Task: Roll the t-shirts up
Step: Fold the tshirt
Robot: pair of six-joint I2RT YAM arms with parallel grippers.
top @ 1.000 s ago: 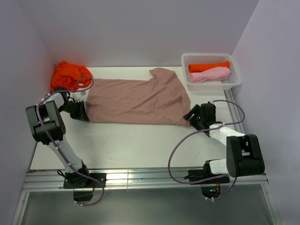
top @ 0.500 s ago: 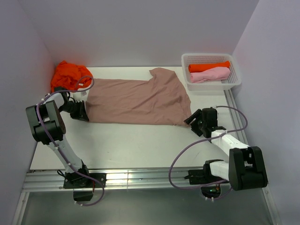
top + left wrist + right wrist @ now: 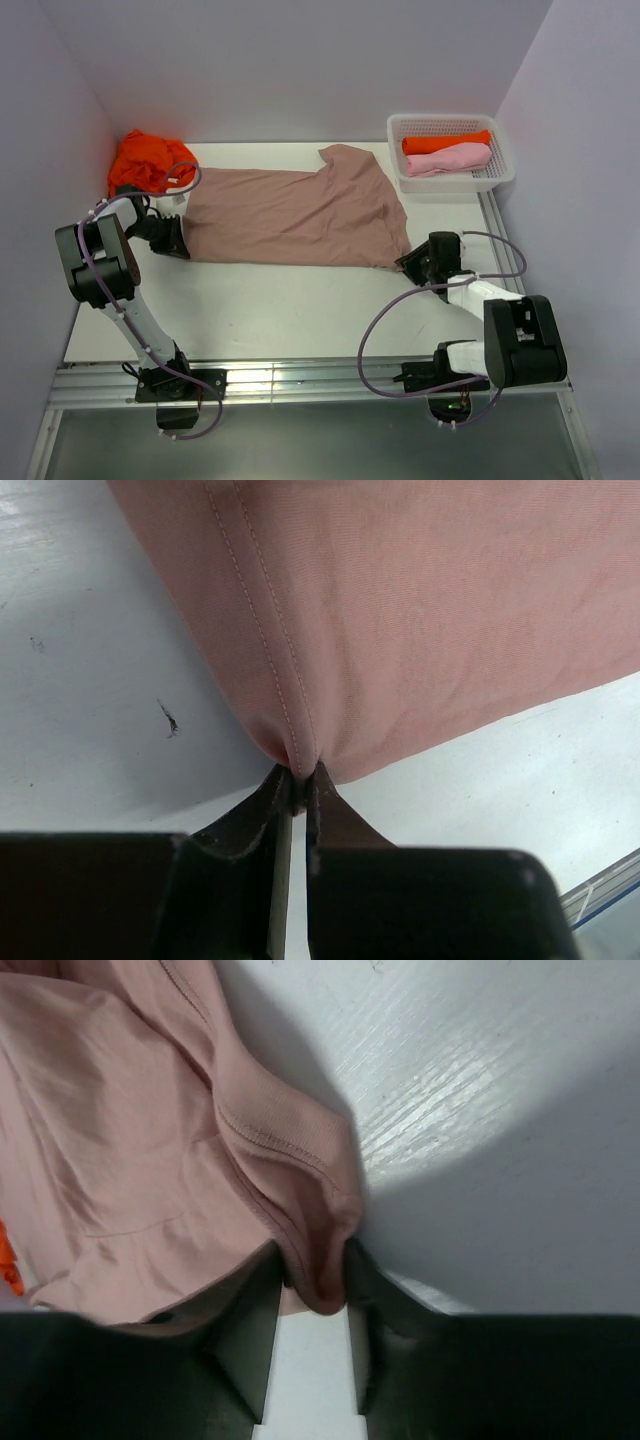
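Here the brown t-shirt [image 3: 300,215] spans left pincer [image 3: 300,785] and right pincer [image 3: 315,1282], the left clenching its edge, the right still closing on it.

The white worktop [image 3: 300,300] sits boxed in on three sides by plain, matte, pale lilac-grey walls: a back wall [image 3: 300,60], a left wall [image 3: 45,120] and a right wall [image 3: 585,110]. Along the near edge runs a silvery metal rail [image 3: 320,382], catching a bright glare near its middle, with a duller grey panel [image 3: 320,445] below it. Up close, the worktop's paint shows faint streaks, a few dark scuffs [image 3: 168,718] and soft shadows.
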